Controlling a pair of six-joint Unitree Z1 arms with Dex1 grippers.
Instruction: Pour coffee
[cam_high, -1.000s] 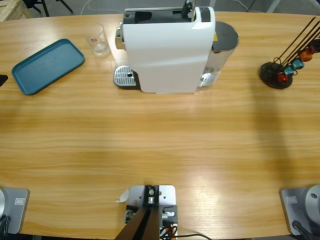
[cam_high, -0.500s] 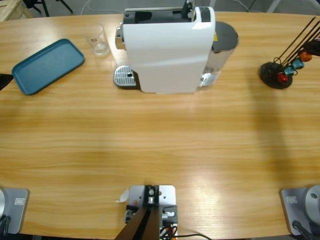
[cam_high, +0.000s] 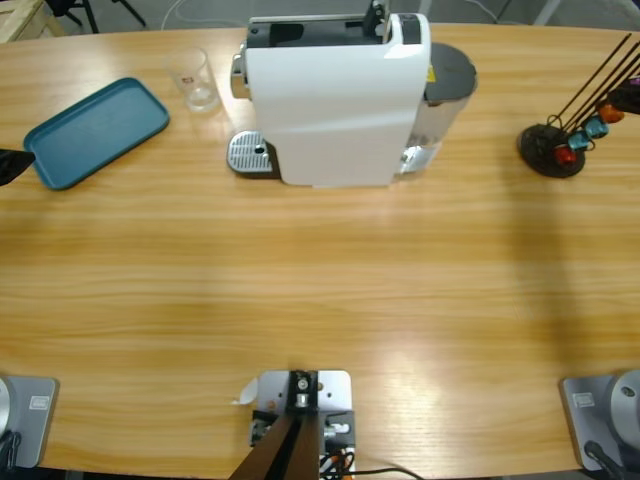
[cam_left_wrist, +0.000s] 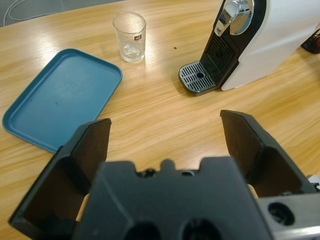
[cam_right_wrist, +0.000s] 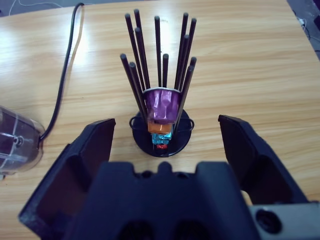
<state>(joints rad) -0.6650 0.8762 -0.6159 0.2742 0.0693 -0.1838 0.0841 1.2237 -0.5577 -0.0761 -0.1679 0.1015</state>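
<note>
Counts on the table (cam_high: 320, 290): 1 coffee machine (cam_high: 335, 100), 1 glass (cam_high: 193, 78), 1 tray (cam_high: 95, 130), 1 capsule holder (cam_high: 553, 148).

Coffee machine: white body, black top, sits far-centre in the high view. 1 perforated drip plate (cam_high: 251, 153) sticks out on its left side, nothing on it. Chrome spout head (cam_left_wrist: 235, 15) hangs above the plate in the left wrist view. 1 clear water tank (cam_right_wrist: 17, 140) on the machine's other side, with 1 black cable (cam_right_wrist: 67, 65) running across the wood past it.

Glass: clear, upright, looks empty. Stands between tray and machine, apart from both, not under the spout.

Tray: teal, flat, nothing on it, near the table's left edge.

Capsule holder: round black base, thin black rods standing up. Rod count roughly 11 in the right wrist view, but some overlap, so not firm. Capsules stacked between the rods: 4 visible there – purple capsule (cam_right_wrist: 162, 105) on top, then orange, teal, red below.

Left gripper (cam_left_wrist: 165, 135): jaws spread wide, nothing between them, over bare wood just short of the tray; only a dark tip shows at the left edge of the high view.

Right gripper (cam_right_wrist: 167, 135): jaws spread wide, holding nothing, pointed at the capsule holder, which sits centred in the gap but beyond the jaw tips.
</note>
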